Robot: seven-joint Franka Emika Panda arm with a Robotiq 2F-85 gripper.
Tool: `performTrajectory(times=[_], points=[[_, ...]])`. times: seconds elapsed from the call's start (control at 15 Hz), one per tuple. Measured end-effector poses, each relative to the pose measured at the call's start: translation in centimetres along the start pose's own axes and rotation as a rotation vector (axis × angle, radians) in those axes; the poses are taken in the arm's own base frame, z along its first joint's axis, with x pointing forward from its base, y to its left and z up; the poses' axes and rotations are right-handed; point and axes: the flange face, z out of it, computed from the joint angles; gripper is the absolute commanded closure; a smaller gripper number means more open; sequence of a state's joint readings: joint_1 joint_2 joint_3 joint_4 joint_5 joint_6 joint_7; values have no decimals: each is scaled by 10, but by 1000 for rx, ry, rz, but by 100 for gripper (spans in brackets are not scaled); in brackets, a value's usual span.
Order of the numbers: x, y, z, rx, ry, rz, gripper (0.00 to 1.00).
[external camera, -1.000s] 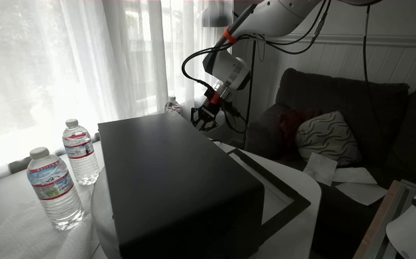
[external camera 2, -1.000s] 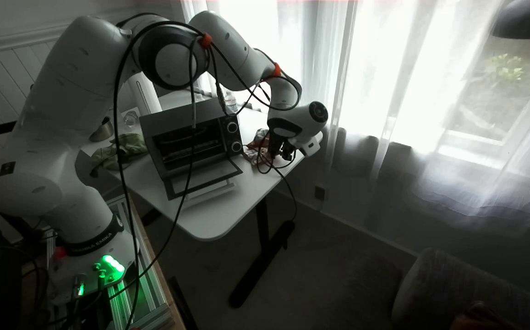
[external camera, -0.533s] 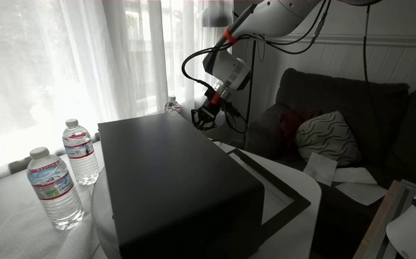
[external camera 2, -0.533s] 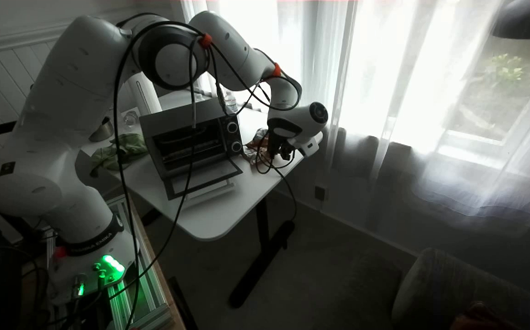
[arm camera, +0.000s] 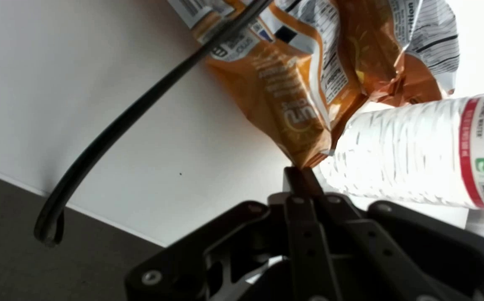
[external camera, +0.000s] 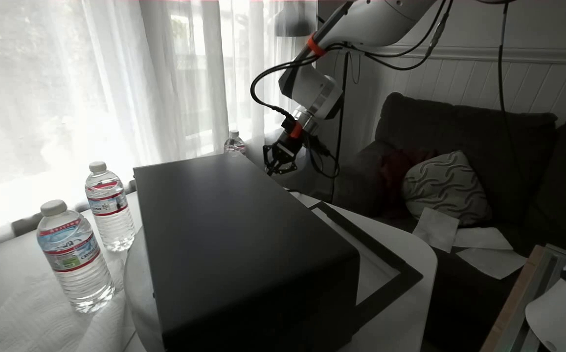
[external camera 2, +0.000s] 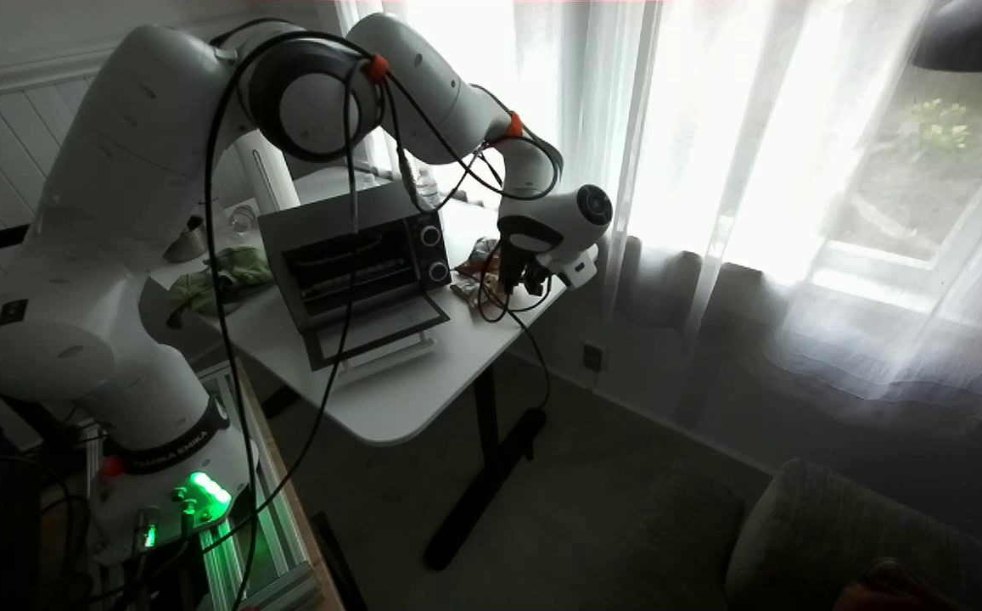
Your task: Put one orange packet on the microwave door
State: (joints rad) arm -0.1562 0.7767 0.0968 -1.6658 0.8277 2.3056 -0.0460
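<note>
Jaws nearly together, the gripper pinches the tip of an orange packet near the white table's edge in the wrist view. In an exterior view the toaster oven, its glass door down, hides that packet.

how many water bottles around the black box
3 in an exterior view: the near bottle and middle bottle beside the black box, the far bottle partly hidden beyond its far edge. The wrist view's bottle may be the far one; the box may hide more.
</note>
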Motion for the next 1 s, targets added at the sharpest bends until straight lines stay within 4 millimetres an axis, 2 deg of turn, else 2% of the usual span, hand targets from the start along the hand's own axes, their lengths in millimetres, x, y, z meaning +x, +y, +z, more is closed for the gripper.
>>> performTrajectory(times=[0.27,0.53,1.0], points=[[-6,-2,-28,-10,28,-34,100],[-26,-6,-52,-50,39,-108,100],[-59,-7,-84,-151,45,-245,100]])
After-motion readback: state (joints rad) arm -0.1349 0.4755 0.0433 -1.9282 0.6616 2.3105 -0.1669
